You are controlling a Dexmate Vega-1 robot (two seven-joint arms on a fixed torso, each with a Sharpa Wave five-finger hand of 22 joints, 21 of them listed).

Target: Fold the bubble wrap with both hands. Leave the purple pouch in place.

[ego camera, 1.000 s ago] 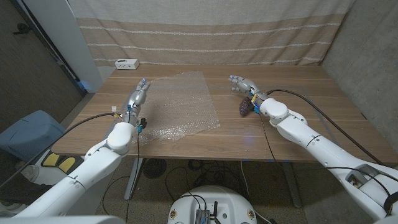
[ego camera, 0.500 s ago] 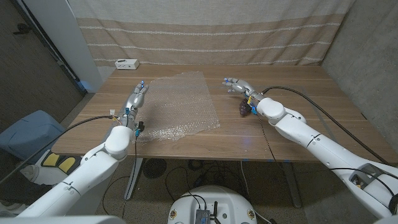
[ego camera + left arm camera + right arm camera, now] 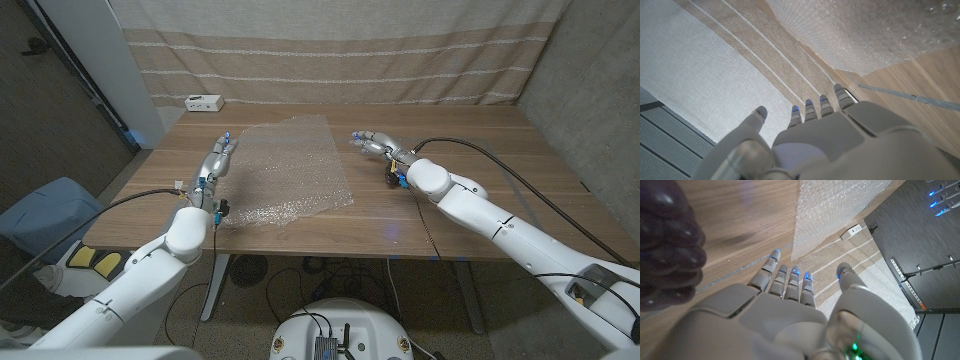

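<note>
A clear sheet of bubble wrap (image 3: 292,170) lies spread out mid-table. My left hand (image 3: 218,157) is at its left edge, fingers stretched out and holding nothing; the left wrist view shows that hand (image 3: 830,135) with the bubble wrap (image 3: 880,30) just past its fingertips. My right hand (image 3: 372,143) hovers a short way off the sheet's right edge, fingers extended and empty. The purple pouch (image 3: 665,245), dark and bumpy, sits beside my right hand (image 3: 790,310), with the bubble wrap (image 3: 835,210) ahead of the fingers. In the head view the right wrist largely covers the pouch.
A white power strip (image 3: 203,101) sits at the table's back left corner, in front of a striped curtain (image 3: 330,60). Bare wooden table (image 3: 500,150) stretches to the right of the right arm and along the front edge.
My right hand has moved left, from beside the pouch toward the bubble wrap's right edge, and its wrist now covers the pouch. My left hand has barely shifted.
</note>
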